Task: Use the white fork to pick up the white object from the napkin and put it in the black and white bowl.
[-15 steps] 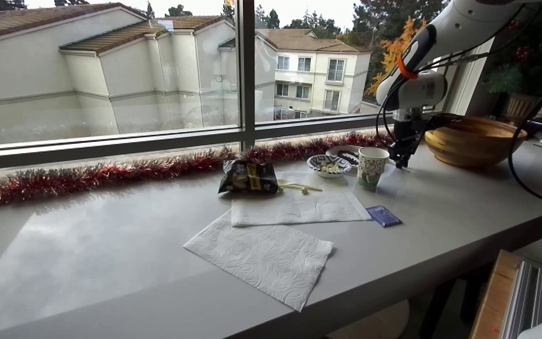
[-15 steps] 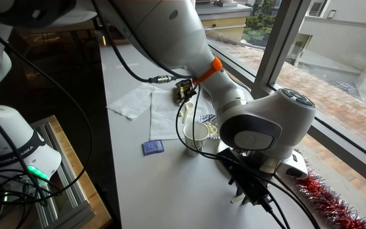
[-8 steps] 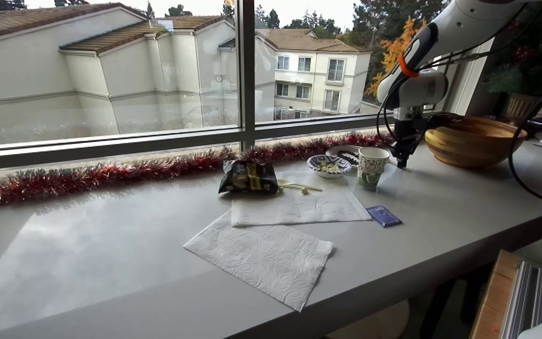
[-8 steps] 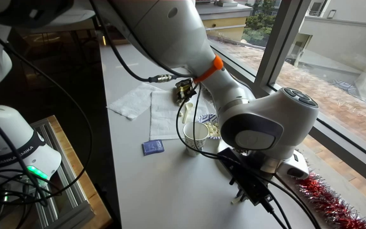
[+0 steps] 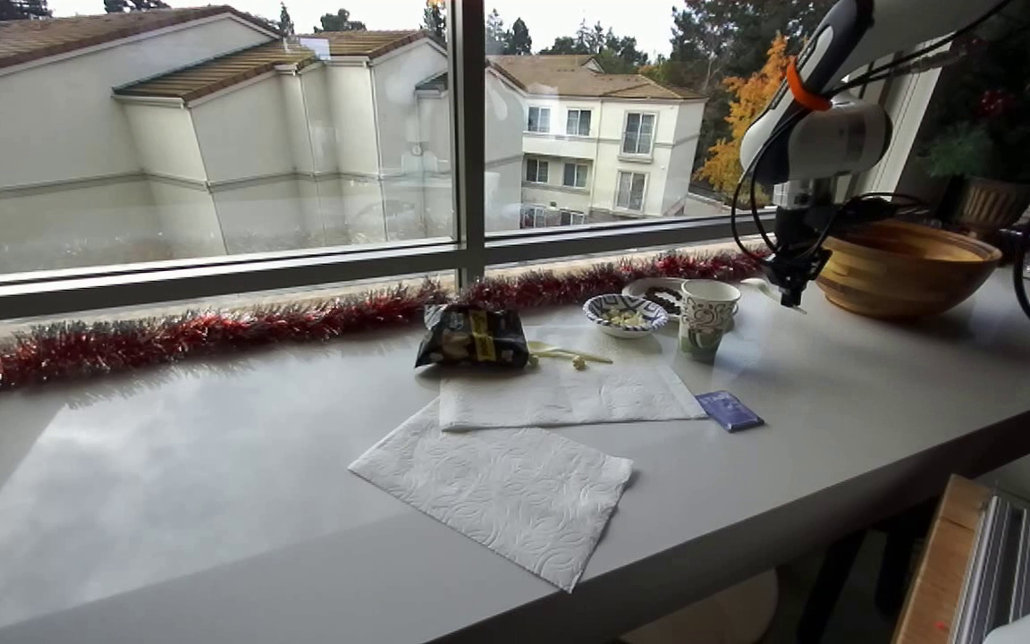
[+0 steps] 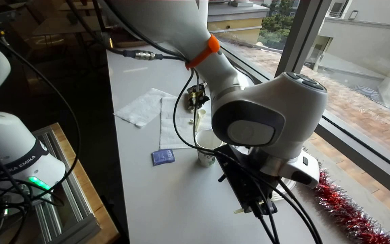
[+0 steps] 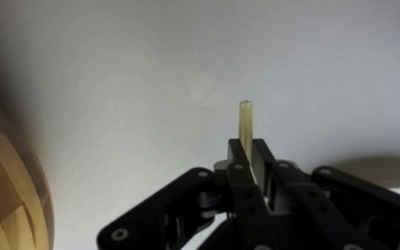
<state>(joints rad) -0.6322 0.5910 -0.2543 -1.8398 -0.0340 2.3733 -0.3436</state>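
My gripper (image 5: 790, 297) is shut on the pale handle of the white fork; in the wrist view the handle (image 7: 246, 118) sticks out between the fingertips (image 7: 246, 143). It is above the table, between the cup and the wooden bowl. A pale end (image 5: 756, 284), seemingly the fork's head, shows left of the fingers. The small white object (image 5: 578, 362) lies on the napkin (image 5: 569, 398); it also shows in an exterior view (image 6: 191, 121). The black and white bowl (image 5: 627, 333) holds popcorn-like pieces and stands behind the napkin; the arm hides it in the other camera's picture.
A pale spoon (image 5: 569, 352) and a dark snack bag (image 5: 472, 336) lie by the white object. A paper cup (image 5: 707, 319) and a plate (image 5: 658, 291) stand near the bowl. A large wooden bowl (image 5: 913, 268) is at right. Purple packet (image 5: 730, 410); red tinsel (image 5: 300, 326) along the window.
My gripper has risen from the table with the fork and moved right, toward the wooden bowl, in an exterior view. The objects on the table have not moved.
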